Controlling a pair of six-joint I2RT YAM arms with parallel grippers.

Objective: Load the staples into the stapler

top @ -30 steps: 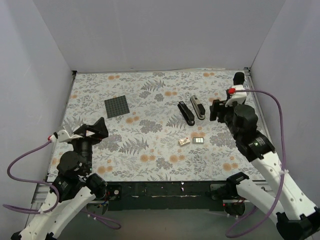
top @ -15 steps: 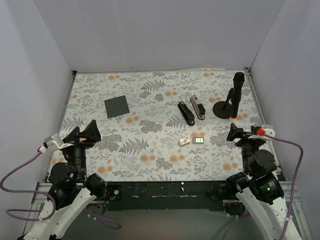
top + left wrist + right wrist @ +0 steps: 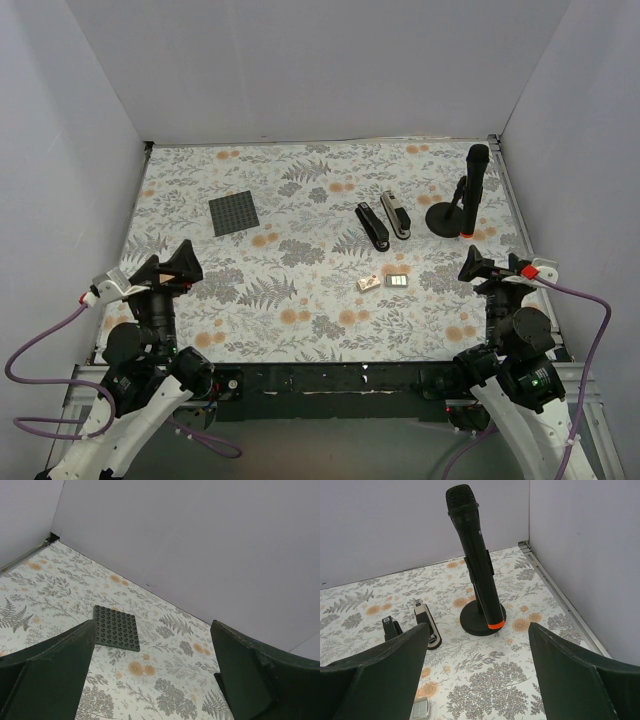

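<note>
The stapler (image 3: 373, 227) lies flat on the table (image 3: 300, 320), near the microphone (image 3: 472, 185). The staples (image 3: 397, 281) and their little box (image 3: 369, 283) lie just in front of it. The left gripper (image 3: 168, 264) and the right gripper (image 3: 492, 268) have their fingers spread wide and empty.

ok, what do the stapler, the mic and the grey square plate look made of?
Stapler: dull black shell, plastic or painted metal, can't tell; the silvery strip along one arm looks like bare metal. Mic: matte black body, probably plastic, with a mesh-textured head. Grey square plate: matte dark grey with rows of studs, likely moulded plastic.
</note>
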